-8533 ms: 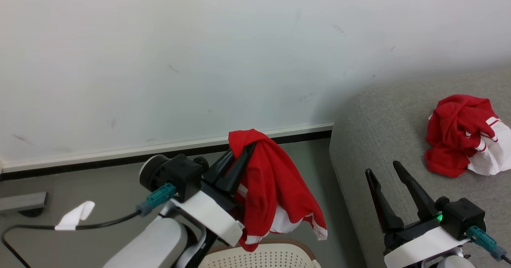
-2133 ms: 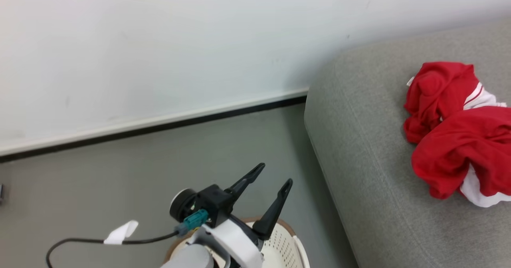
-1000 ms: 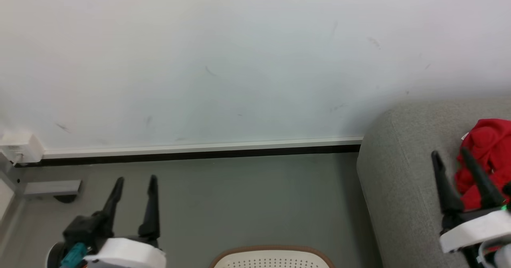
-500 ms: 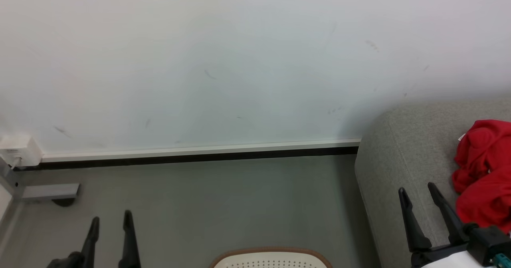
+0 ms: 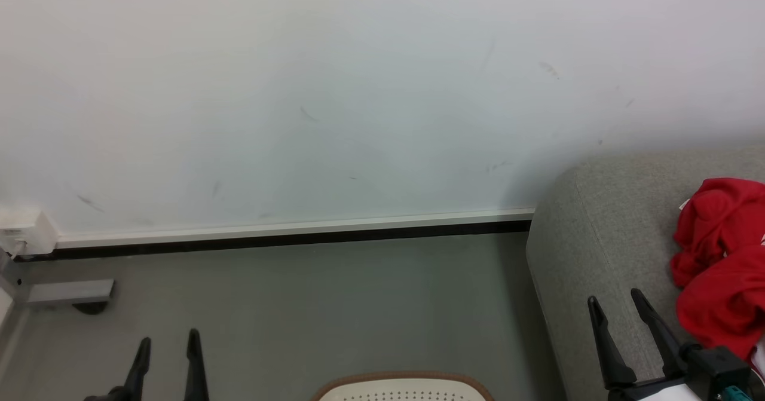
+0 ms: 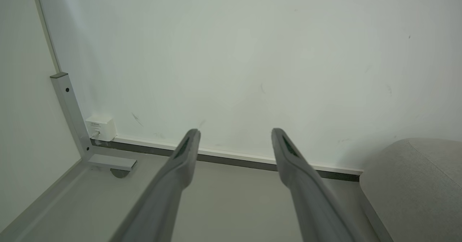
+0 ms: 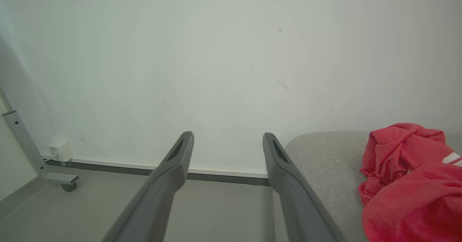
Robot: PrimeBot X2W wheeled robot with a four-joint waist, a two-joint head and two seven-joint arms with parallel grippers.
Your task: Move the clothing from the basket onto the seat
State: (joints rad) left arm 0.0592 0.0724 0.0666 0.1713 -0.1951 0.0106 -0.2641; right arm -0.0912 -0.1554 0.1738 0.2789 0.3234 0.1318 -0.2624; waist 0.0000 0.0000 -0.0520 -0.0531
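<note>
The left gripper [image 5: 168, 340] and the right gripper [image 5: 614, 300] both have their fingers spread wide with nothing between them. The left one is low over the grey floor [image 5: 329, 305], and the right one is in front of the rounded end of the seat [image 5: 597, 233]. The clothing [image 5: 717, 257] lies in a crumpled red heap on the seat cushion, just beside the right gripper and apart from it. The main risk is probably that closeness. If the right arm swings sideways, a fingertip could hook a loose fold and pull the soft heap toward the seat's rounded edge, and from there it would slide to the floor. A second risk lies at the basket [image 5: 406, 386]. The head view shows its brown far rim and a thin strip of perforated wall at the bottom edge, between the two grippers. A reach down from here would go largely unseen, so a finger might strike the rim and push the light basket away or tip it. The inside of the basket is hidden, so I cannot tell whether any garment remains in it or whether the job is finished.
</note>
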